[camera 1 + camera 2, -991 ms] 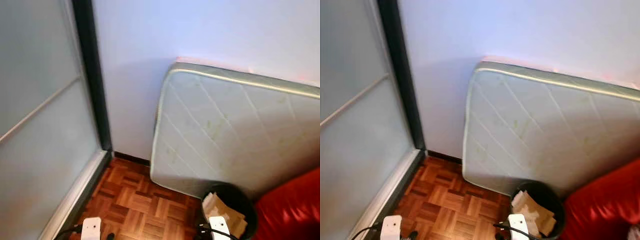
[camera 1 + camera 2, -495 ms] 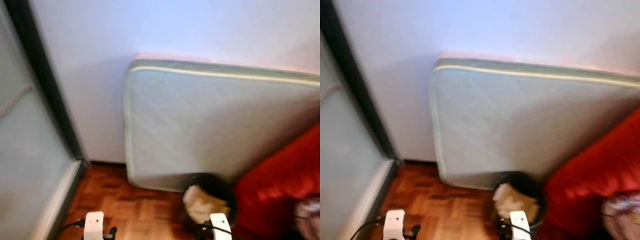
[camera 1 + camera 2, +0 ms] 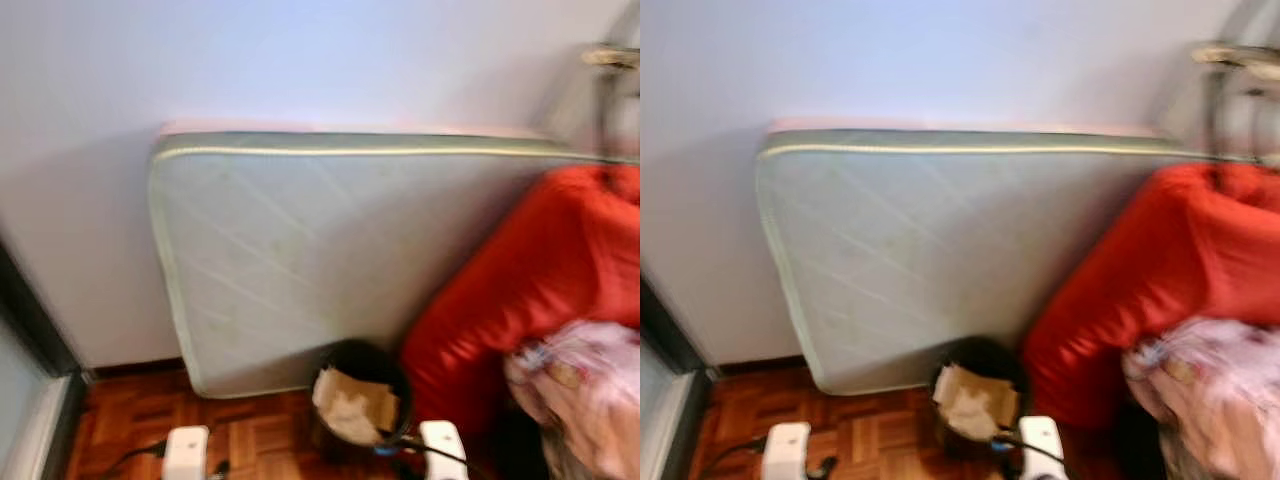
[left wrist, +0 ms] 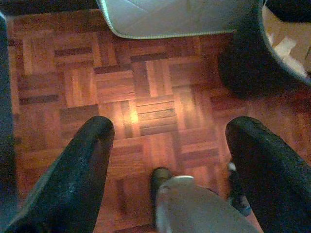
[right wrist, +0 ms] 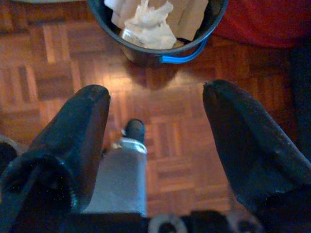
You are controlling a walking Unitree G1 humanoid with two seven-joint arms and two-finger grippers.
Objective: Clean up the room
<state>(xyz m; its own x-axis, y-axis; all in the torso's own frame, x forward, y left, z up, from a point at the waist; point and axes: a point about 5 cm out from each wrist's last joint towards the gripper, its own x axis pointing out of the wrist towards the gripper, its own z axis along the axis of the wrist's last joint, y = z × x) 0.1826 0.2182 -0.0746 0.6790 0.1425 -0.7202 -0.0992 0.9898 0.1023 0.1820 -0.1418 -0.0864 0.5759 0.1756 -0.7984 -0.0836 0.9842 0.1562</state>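
Note:
A black waste bin (image 3: 352, 352) holding crumpled paper (image 3: 350, 405) stands on the parquet floor at the foot of a mattress. In the right wrist view the bin (image 5: 141, 52) has a blue handle (image 5: 183, 56). It lies just beyond my right gripper (image 5: 155, 104), which hangs open above the floor with nothing between its fingers. My left gripper (image 4: 167, 136) is open too, over bare parquet, with the bin's wall (image 4: 243, 63) off to one side. Both white wrists (image 3: 186, 450) show at the bottom edge of the eye views.
A pale green mattress (image 3: 300, 250) leans on its edge against the white wall. A big red cushion (image 3: 520, 280) rests against it on the right, with a blurred pink patterned bundle (image 3: 580, 385) in front. A dark door frame (image 3: 30, 320) stands at far left.
The camera has swung to the right: the glass door has slid off to the left, and the red cushion and pink bundle have come further into view. The things themselves have not moved.

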